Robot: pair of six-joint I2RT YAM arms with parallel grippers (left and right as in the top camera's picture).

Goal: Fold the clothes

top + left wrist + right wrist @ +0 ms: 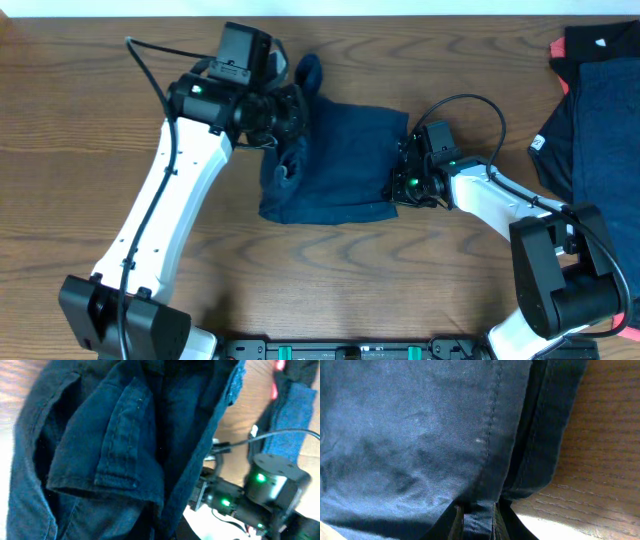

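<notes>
Wood-grain brown table carries the navy trousers, folded into a rough rectangle at its middle. Well apart from the trousers, on their right, lies a heap of clothes: a black piece on top, a red edge showing beside it, and a navy garment with a small white label.

At the upper left corner of the trousers the left gripper is clenched on a bunch of the cloth, which stands up in a crumpled peak beside it. At their right edge the right gripper sits low, its dark fingers drawn nearly together with a strip of the layered edge pinched between them.

Up close the cloth is soft matte twill, its stitched seam running straight, and a flap with a double-stitched hem hangs folded over.
</notes>
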